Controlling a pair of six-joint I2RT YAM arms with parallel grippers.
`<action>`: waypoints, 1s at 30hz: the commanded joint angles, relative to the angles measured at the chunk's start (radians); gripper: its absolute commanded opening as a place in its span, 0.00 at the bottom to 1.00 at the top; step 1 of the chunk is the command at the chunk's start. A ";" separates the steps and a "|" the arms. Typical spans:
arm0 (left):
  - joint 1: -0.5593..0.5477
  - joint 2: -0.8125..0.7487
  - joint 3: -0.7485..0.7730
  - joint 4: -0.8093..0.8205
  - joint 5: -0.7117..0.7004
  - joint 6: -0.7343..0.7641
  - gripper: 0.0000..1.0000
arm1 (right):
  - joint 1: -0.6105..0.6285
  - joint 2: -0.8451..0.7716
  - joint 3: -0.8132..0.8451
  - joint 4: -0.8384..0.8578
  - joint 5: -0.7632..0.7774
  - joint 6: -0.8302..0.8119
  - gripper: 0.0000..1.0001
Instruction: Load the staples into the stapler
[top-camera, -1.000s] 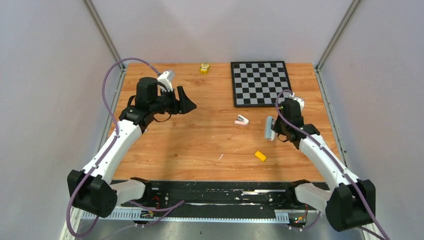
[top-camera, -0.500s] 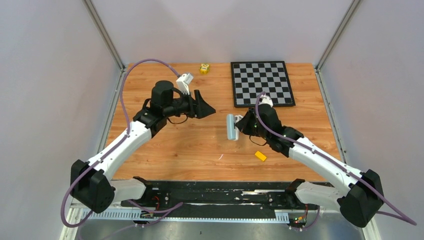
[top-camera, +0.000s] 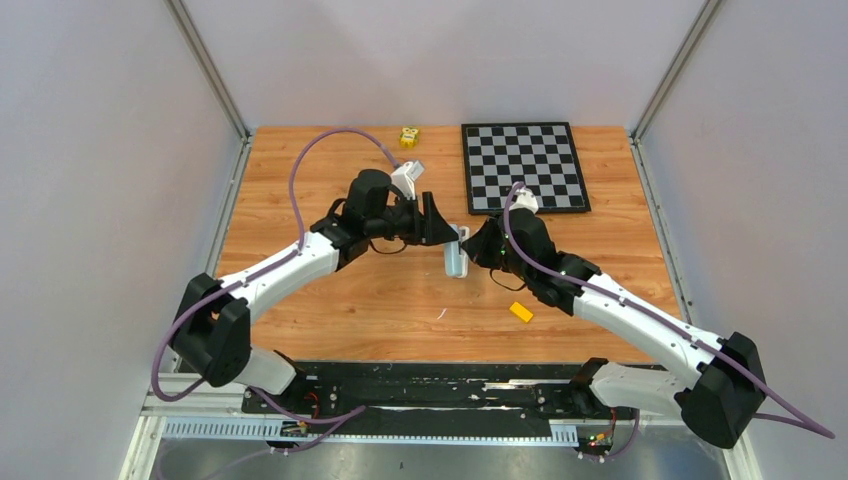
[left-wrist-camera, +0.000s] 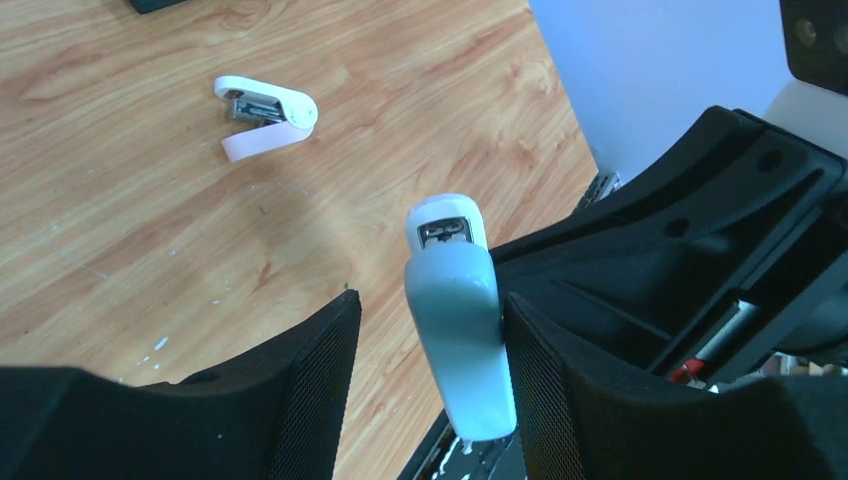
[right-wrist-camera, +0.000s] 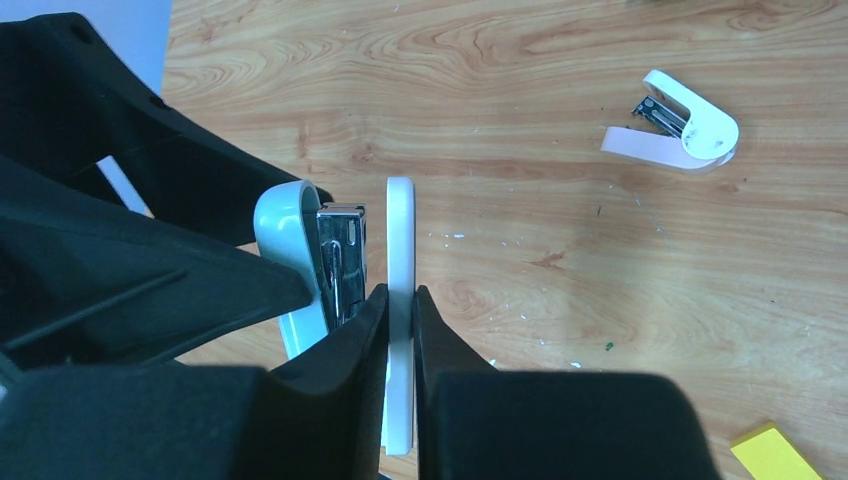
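The stapler is pale blue with a white base plate, and it hangs open over the middle of the table. My right gripper is shut on the white base plate; the metal staple channel shows beside it. My left gripper is open, with its jaws on either side of the pale blue top. The right-hand pad touches the top and the other stands apart. A small pale sliver lies on the table, too small to tell whether it is the staples.
A small white and pink stapler lies on the wood, also in the right wrist view. A yellow block lies near the front. A chessboard and a yellow toy sit at the back.
My left arm has swung right until its open jaws straddle the stapler's top. My right gripper has carried the stapler left to the table's middle.
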 joint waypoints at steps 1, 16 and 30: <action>-0.018 0.057 0.045 0.089 0.031 -0.037 0.56 | 0.018 -0.016 0.018 0.048 0.028 -0.004 0.00; -0.019 0.039 0.126 -0.137 0.049 0.244 0.00 | -0.037 -0.026 0.011 0.060 -0.122 -0.255 0.41; -0.020 -0.172 -0.016 -0.164 0.269 0.702 0.00 | -0.158 -0.134 0.070 -0.020 -0.758 -0.760 0.65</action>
